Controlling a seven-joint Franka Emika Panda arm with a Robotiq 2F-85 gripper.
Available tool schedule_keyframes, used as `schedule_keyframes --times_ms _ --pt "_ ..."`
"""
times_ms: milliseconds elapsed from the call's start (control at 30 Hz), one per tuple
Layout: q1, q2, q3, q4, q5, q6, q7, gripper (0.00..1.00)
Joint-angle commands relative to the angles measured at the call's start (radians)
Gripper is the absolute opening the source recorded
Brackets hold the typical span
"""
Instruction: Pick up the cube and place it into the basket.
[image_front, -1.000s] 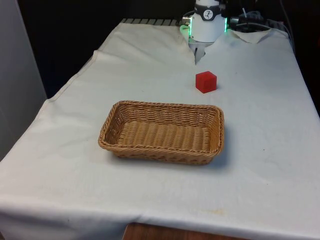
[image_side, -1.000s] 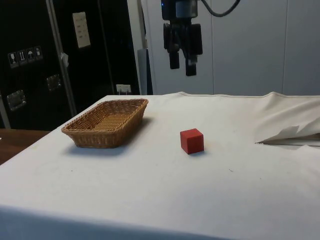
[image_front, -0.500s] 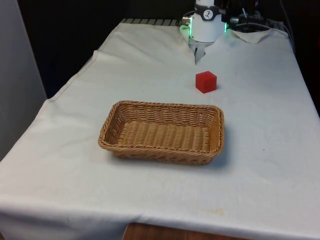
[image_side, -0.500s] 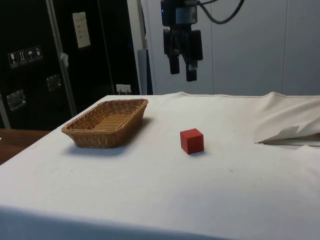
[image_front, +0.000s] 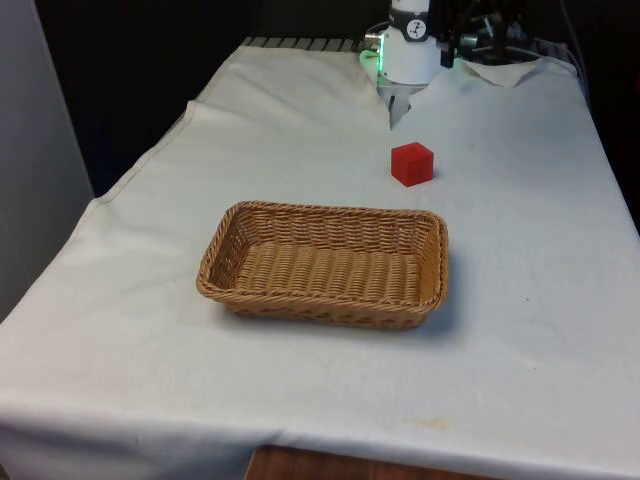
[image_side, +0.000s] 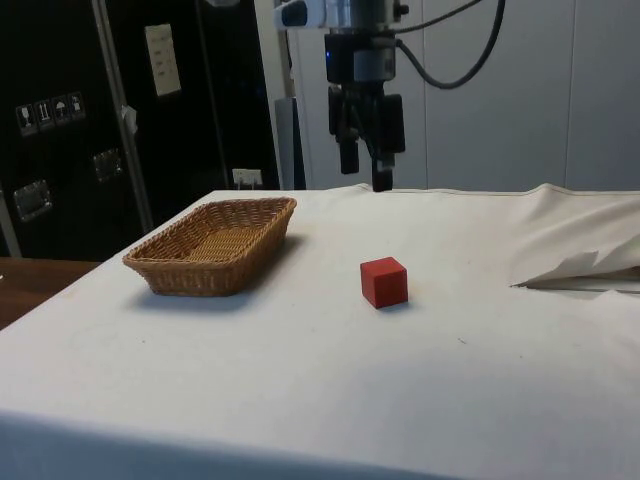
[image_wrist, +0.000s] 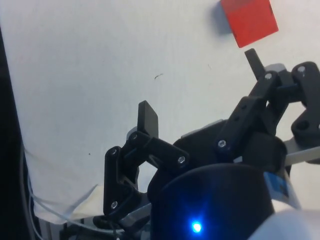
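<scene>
Cube (image_front: 412, 163): solid red, unpatterned. Wicker basket (image_front: 322, 264): tan-brown, woven ribbed pattern throughout. Tablecloth (image_front: 180, 380): plain white, a few tiny dark specks. Gripper (image_side: 364, 172): black fingers. Cabinets (image_side: 70, 120): dark, near-black, bearing pale labels.

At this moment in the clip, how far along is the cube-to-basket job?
Nothing is finished yet: the red cube sits on the cloth, outside the basket, which holds nothing. In hand: the gripper hangs open in the air above the table near the cube, touching nothing. Left: lowering onto the cube, grasping it, carrying it over and releasing it in the basket.
</scene>
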Motion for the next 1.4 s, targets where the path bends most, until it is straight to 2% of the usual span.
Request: schedule_keyframes --times_ms 0,100,133,367,400,433,633,667,700,933,967,1000,1233,1267,1300,1367 --pt "0.001 0.006 -0.001 -0.005 0.005 0.02 -0.003 1.0" --pt "0.001 0.019 -0.001 -0.009 0.006 0.039 -0.004 1.0" --pt "0.0 0.02 0.0 -0.005 0.0 0.028 0.0 1.0" --pt "0.003 0.061 -0.003 -0.016 0.014 0.091 -0.01 1.0" --pt "-0.001 0.056 0.0 -0.013 0.0 0.074 0.0 1.0" --pt "0.003 0.067 -0.004 -0.016 0.016 0.097 -0.012 1.0" --pt "0.004 0.114 -0.012 -0.017 0.039 0.149 -0.035 1.0" --pt "-0.001 0.109 -0.008 -0.014 0.019 0.133 -0.019 1.0" --pt "0.003 0.12 -0.013 -0.016 0.046 0.154 -0.042 1.0" --pt "-0.001 0.15 -0.017 -0.019 0.092 0.184 -0.087 1.0" --pt "-0.005 0.153 -0.015 -0.015 0.078 0.172 -0.077 1.0" --pt "-0.001 0.155 -0.02 -0.021 0.106 0.189 -0.102 1.0" --pt "-0.004 0.165 -0.034 -0.041 0.161 0.216 -0.166 1.0" --pt "-0.008 0.166 -0.032 -0.038 0.141 0.201 -0.151 1.0" --pt "-0.004 0.167 -0.036 -0.045 0.168 0.22 -0.174 1.0" --pt "-0.004 0.169 -0.04 -0.051 0.181 0.228 -0.189 1.0"
